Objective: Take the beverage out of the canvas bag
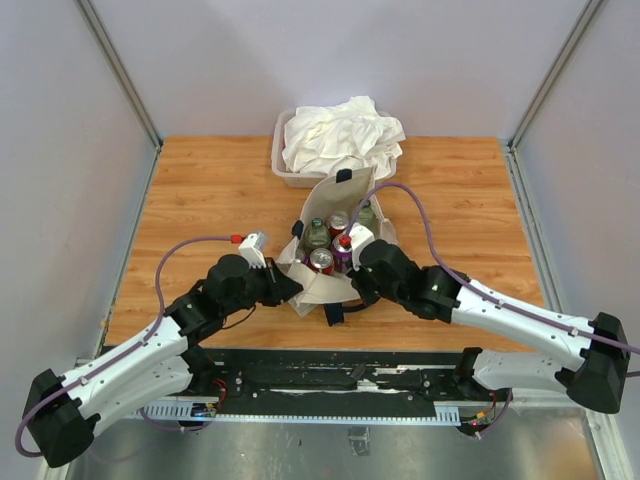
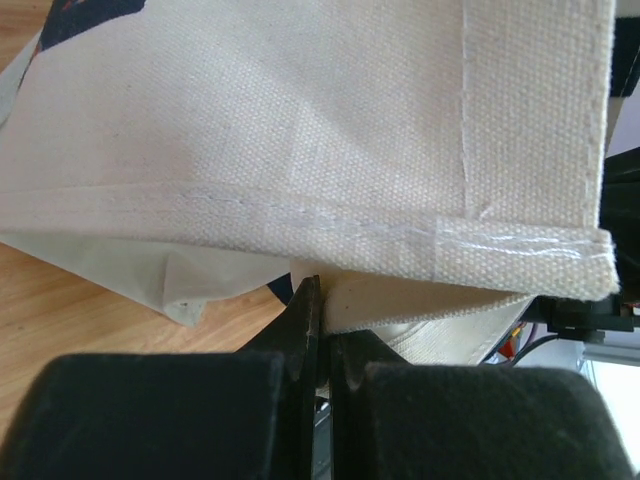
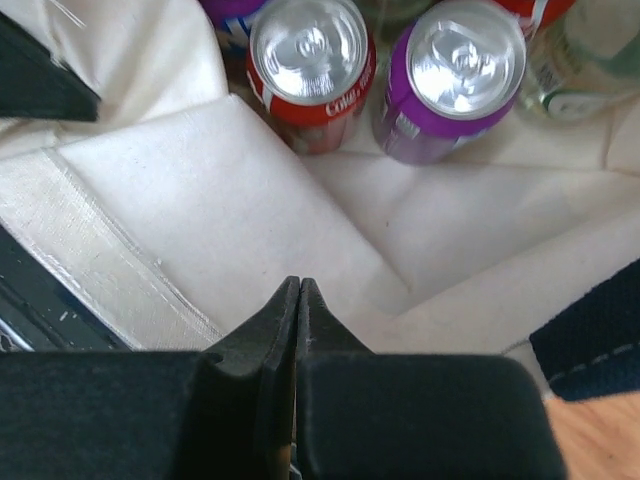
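1. Where the counter is viewed from above, the canvas bag is seen near its middle, mouth open upward, between the two arms.
2. Drinks are held upright inside the bag: a red can, a purple can and greenish bottles. None has been lifted out.
3. The left tool is placed at the bag's near left edge. In the left wrist view its fingers are brought together, and a lower layer of canvas is clamped at the tips, just under the stitched hem.
4. The right tool is placed at the bag's near right edge. In the right wrist view its fingers are closed tight against a canvas fold inside the mouth. Whether cloth is pinched there cannot be told.
5. The red can and the purple can are seen beyond the right tool's tips, apart from them.
6. A dark strap is seen at the right of that view.
7. Behind the bag, a plastic tub heaped with white cloth is noted.
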`<state>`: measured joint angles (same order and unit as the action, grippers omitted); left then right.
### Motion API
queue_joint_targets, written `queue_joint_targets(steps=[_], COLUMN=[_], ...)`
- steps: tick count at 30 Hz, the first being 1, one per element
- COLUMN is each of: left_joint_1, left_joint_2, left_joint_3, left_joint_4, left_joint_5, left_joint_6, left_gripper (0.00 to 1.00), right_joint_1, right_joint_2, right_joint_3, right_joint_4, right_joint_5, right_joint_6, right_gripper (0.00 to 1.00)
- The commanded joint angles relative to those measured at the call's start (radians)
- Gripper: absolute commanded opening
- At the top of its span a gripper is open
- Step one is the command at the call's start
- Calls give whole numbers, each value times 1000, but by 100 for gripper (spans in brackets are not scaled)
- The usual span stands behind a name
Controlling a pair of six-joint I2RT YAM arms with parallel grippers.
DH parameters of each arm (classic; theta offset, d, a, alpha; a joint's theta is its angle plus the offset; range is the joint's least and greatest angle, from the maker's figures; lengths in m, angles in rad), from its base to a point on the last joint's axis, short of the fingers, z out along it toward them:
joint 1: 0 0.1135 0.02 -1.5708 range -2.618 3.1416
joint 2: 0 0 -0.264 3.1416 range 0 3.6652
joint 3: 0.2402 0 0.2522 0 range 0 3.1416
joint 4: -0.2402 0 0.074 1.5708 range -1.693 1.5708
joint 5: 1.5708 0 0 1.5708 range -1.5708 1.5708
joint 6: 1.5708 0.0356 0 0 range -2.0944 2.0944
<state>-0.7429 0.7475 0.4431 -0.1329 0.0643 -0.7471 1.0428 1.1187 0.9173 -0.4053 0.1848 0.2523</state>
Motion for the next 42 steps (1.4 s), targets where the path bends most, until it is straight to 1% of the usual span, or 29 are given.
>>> queue_joint_targets(steps=[1,6,11,13,15,16,17,18,23,27,30,33,38,42], left_joint_1=[-4,-4,-4,-5,-5,-5,-4,-5,-5,-5,-5,-5,-5,-4], left_joint_2=[9,21,28,30,37,42,47,51,59,70,84,100,104,95], left_joint_3=[-68,-97,-101,-102,-102,-102,-102,-102,-107,-110,-108,-105,-100,-100], left_joint_4=[-161,-143,-141,-135,-129,-127,-125,-123,-115,-100,-85,-72,-71,-74], left_joint_5=[-20,-27,-27,-26,-20,-17,-15,-13,-7,-6,0,4,5,5], left_joint_6=[26,36,51,58,63,65,66,68,73,76,79,87,95,95], left_gripper=[0,1,1,0,0,0,0,0,0,1,0,0,0,0], right_joint_1=[4,-23,-41,-43,-44,-46,-49,-52,-85,-129,-143,-154,-182,-197], right_joint_2=[29,83,127,131,134,139,143,147,162,188,228,268,334,378], right_joint_3=[-97,-128,-91,-61,-21,2,37,69,183,230,255,263,262,272], right_joint_4=[-76,-82,-100,-98,-92,-91,-89,-90,-58,-9,-4,-4,27,38], right_joint_5=[29,20,16,40,79,103,126,151,252,253,252,252,190,174], right_joint_6=[74,104,100,94,84,82,83,85,108,129,146,179,213,228], right_gripper=[1,1,1,4,11,17,28,36,70,78,78,76,74,72])
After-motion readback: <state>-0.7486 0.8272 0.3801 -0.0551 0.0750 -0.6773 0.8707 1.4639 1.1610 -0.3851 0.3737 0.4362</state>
